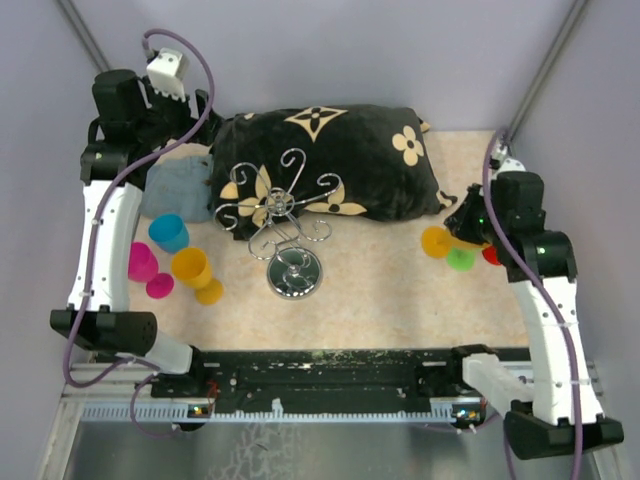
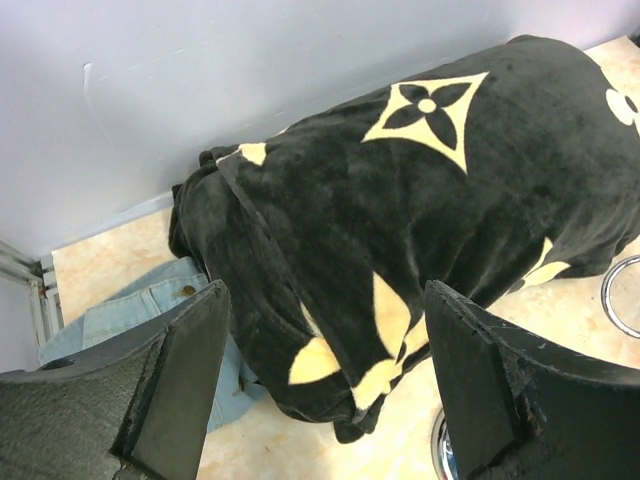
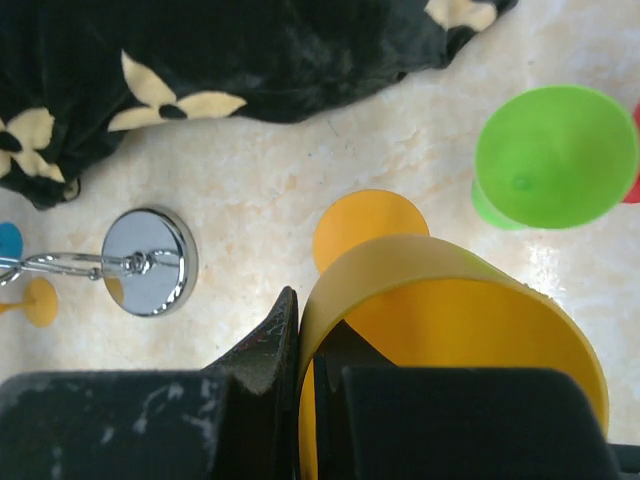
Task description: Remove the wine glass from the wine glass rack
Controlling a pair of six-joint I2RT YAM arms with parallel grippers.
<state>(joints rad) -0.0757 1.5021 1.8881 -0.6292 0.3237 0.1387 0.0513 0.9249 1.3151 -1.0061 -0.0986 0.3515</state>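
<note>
Wine glass rack [image 1: 294,273]: one.
Wine glasses [image 1: 190,267]: six counted.
Right gripper [image 3: 300,330]: pinched on orange glass [image 3: 450,330] rim.
Left gripper [image 2: 325,380]: spread.

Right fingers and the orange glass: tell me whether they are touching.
Touching. The right wrist view shows the right fingers pinching the rim of the orange glass between them, with no gap on either side.

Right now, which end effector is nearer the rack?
Left. The left end effector hangs open at the left end of the pillow, behind-left of the rack. The right end effector, shut on an orange glass, is farther off to the rack's right.
</note>
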